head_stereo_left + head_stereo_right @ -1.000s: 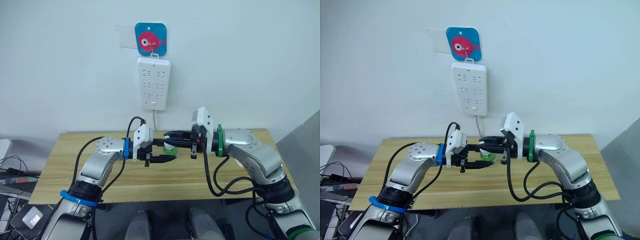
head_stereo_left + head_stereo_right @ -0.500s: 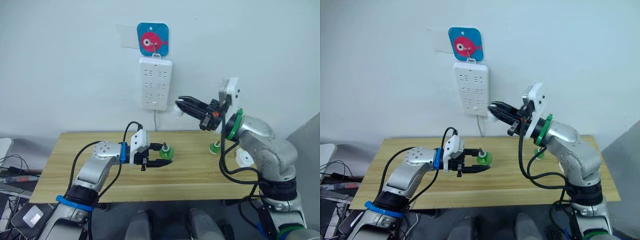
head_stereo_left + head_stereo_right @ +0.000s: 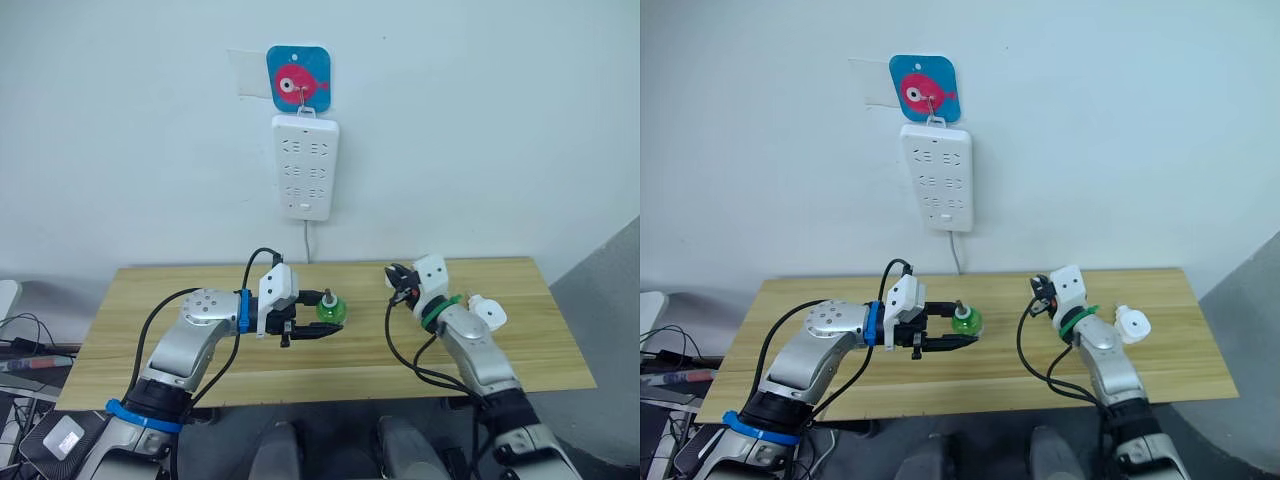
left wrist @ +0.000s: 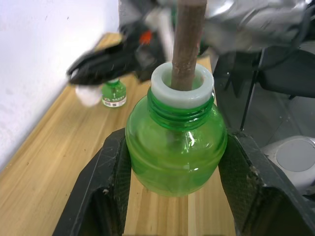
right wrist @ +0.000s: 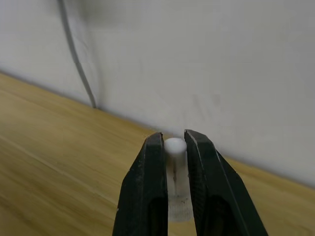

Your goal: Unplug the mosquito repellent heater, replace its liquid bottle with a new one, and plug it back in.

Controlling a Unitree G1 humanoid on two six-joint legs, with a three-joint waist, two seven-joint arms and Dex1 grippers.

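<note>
- Bottle-swap step in hand: left gripper (image 3: 318, 325) clenched on round green plastic liquid bottle with brown wick (image 4: 175, 142), upright over light wooden table (image 3: 300, 365).
- Right gripper (image 3: 397, 280) pinching small white round-topped piece (image 5: 174, 146), likely a cap, low near table's back edge.
- Small white rounded mosquito repellent heater (image 3: 488, 313) unplugged, on table beside right arm.
- Next, probably: drop piece, fetch heater, align squarely over wick.
</note>
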